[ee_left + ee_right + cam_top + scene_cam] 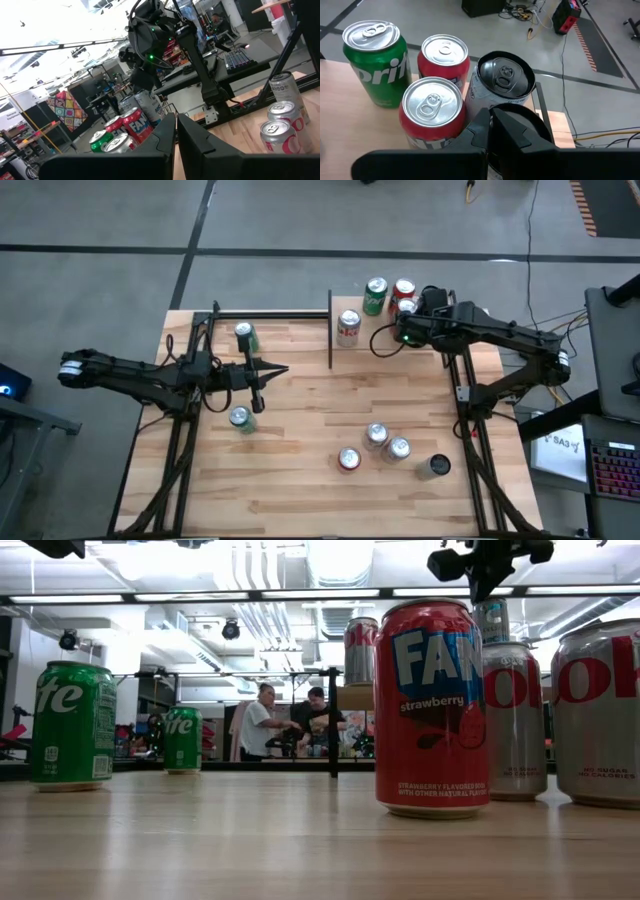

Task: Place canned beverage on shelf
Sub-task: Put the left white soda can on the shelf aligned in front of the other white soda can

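Cans (pixel 443 54) stand clustered on the shelf (pixel 420 345) at the bench's (pixel 310 440) far right corner. Right pincer (pixel 490 117) hangs closed just above them, holding nothing. Left pincer (pixel 283 369) is closed, empty, mid-bench.

cans (pixel 390 296) crowd the shelf (pixel 385 330), the black post (pixel 330 330) bounds it; table centre (pixel 310 415) lies open.

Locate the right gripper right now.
In the high view the right gripper hangs shut at the table's far right, above the shelf's cans, beside the green Sprite can and a red can.
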Robot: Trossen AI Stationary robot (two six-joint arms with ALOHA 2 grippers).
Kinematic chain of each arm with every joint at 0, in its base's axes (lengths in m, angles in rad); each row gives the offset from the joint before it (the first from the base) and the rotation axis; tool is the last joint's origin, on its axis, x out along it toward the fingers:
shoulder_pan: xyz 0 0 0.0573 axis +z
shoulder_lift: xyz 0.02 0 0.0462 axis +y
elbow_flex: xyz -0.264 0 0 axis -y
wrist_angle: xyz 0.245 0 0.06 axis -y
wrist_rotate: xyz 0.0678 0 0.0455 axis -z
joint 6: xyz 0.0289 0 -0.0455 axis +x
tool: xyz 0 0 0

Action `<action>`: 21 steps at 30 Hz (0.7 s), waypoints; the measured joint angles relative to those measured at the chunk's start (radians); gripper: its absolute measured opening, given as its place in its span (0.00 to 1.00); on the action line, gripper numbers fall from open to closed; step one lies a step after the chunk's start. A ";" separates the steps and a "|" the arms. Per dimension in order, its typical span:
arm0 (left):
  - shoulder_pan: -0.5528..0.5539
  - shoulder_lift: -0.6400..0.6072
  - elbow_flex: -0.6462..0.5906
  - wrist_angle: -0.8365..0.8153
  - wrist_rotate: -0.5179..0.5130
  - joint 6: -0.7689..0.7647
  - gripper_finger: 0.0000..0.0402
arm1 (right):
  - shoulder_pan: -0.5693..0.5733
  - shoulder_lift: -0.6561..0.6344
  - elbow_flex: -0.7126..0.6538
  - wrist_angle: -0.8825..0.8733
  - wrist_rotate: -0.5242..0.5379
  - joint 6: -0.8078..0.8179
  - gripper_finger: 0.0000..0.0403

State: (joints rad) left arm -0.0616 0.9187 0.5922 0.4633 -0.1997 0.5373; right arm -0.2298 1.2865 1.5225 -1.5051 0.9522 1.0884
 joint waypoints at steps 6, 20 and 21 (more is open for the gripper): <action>0.000 0.000 0.000 0.000 0.000 0.000 0.00 | 0.000 0.000 0.000 0.000 -0.006 -0.003 0.03; 0.000 0.000 0.000 0.000 0.000 0.000 0.00 | 0.003 0.000 0.000 0.001 -0.042 -0.008 0.03; 0.000 0.000 0.000 0.000 0.000 0.000 0.00 | 0.003 -0.001 0.000 0.002 -0.047 -0.012 0.03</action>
State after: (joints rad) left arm -0.0616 0.9187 0.5922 0.4633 -0.1997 0.5373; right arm -0.2268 1.2858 1.5224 -1.5030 0.9049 1.0764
